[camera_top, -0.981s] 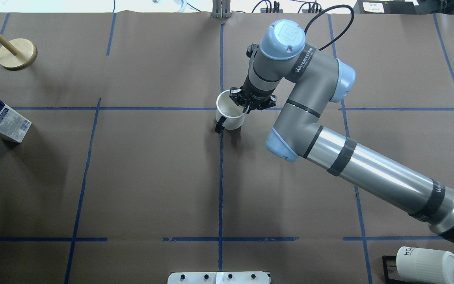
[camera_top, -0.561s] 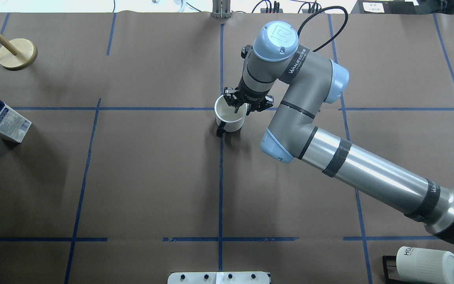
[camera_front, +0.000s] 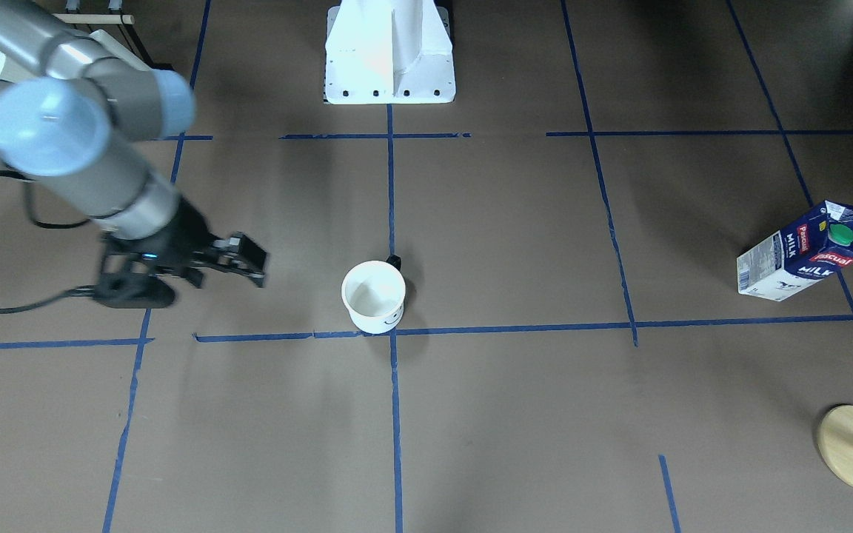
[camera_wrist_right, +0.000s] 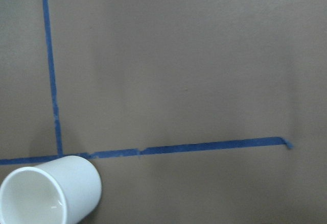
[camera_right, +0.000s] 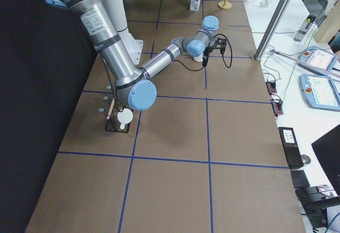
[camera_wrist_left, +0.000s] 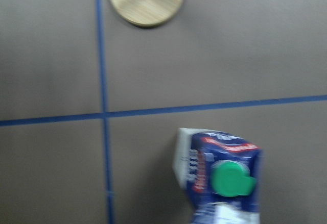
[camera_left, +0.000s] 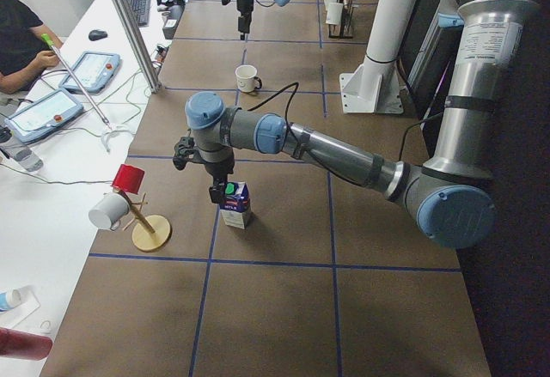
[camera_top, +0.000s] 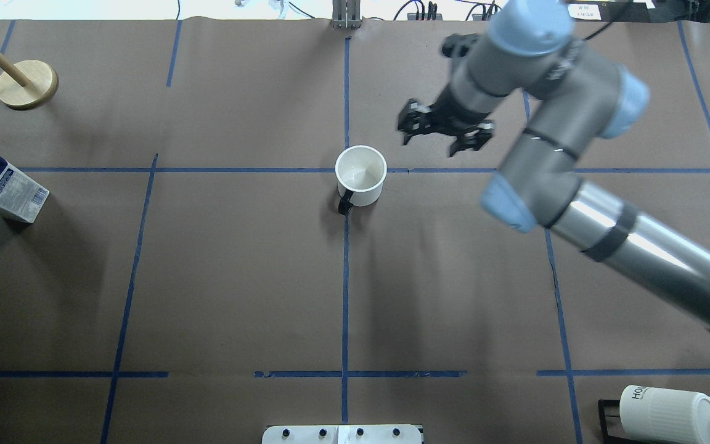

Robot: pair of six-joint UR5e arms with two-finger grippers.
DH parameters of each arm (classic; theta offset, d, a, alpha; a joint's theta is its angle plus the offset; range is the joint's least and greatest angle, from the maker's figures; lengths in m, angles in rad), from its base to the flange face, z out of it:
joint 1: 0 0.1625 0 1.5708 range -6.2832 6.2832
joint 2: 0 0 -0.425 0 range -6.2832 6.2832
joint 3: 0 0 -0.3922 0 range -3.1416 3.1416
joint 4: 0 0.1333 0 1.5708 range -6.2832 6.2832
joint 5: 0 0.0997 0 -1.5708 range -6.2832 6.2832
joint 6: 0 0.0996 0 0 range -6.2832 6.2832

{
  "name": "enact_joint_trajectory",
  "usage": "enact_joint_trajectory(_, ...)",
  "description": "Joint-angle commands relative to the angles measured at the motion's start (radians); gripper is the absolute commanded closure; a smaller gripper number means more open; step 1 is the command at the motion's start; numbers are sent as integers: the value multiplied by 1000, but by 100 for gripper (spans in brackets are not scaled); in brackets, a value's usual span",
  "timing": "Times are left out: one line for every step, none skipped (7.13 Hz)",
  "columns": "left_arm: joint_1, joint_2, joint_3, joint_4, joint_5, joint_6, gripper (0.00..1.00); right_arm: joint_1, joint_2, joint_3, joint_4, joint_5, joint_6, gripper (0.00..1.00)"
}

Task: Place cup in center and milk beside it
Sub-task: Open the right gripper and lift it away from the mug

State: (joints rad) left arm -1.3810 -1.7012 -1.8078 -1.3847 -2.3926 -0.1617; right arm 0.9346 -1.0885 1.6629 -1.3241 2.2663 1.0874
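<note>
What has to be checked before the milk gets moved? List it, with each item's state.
1. The cup stands upright at the tape crossing: ok.
2. The right gripper is open and clear of the cup: ok.
3. The milk carton is upright with its cap on: ok.
4. The milk carton is beside the cup: not ok, it stands far off toward the table's left end.
5. The left gripper is over the milk carton: ok.
6. The left gripper is open for the grasp: cannot tell.

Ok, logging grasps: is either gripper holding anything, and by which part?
The right gripper is open and empty; the cup stands free. The left gripper hangs over the milk, empty.
</note>
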Motion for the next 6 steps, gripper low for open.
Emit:
enact_joint_trajectory(101, -9, 7, -2, 4, -21, 0, 53, -102, 32, 5, 38, -132, 0)
enact_joint_trajectory(102, -9, 10, -2, 7, -19, 0, 53, -102, 32, 6, 38, -132, 0)
enact_joint_trajectory(103, -9, 21, -16, 9, -21, 0, 44, -102, 29, 6, 35, -132, 0)
enact_joint_trajectory(103, -17, 21, -25, 13, -19, 0, 27, -100, 21, 8, 33, -130, 0)
enact_joint_trajectory(103, -49, 24, -24, 91, -19, 0, 23, -97, 15, 8, 33, -130, 0)
enact_joint_trajectory(103, -63, 44, -27, 133, -15, 0, 21, -97, 15, 8, 33, -129, 0)
